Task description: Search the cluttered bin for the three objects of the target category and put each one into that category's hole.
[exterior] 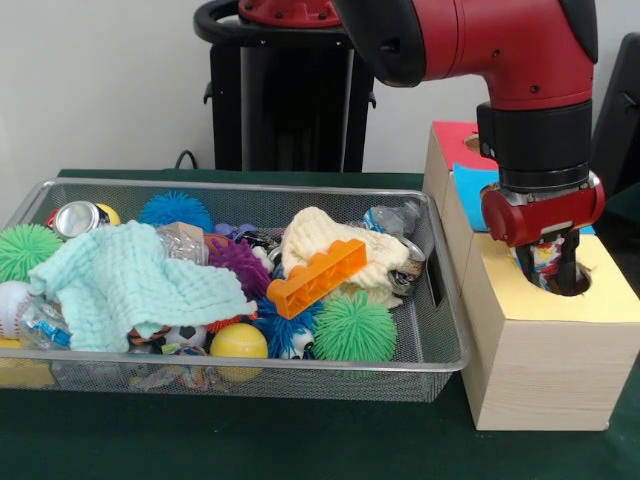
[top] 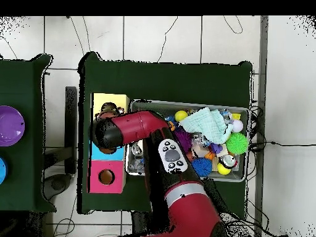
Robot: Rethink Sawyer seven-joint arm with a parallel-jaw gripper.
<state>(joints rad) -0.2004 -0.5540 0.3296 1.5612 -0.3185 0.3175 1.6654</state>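
Observation:
The wire mesh bin (exterior: 442,300) stands on the green table, full of clutter; it also shows in the overhead view (top: 185,103). My gripper (exterior: 548,268) hangs over the round hole (exterior: 572,280) in the yellow face (exterior: 610,295) of the wooden box, fingertips dipping into it. It is shut on a colourful printed rag (exterior: 538,260) that hangs between the fingers at the hole's mouth. In the overhead view the gripper (top: 108,115) sits over the yellow face (top: 111,100). No other printed rag shows clearly in the bin.
A mint-green cloth (exterior: 130,285), a cream knitted cloth (exterior: 330,240), an orange brick (exterior: 315,278), spiky balls (exterior: 353,328), a yellow ball (exterior: 238,343) and a can (exterior: 75,218) fill the bin. Blue (exterior: 468,185) and red (exterior: 455,135) box faces lie behind the yellow one.

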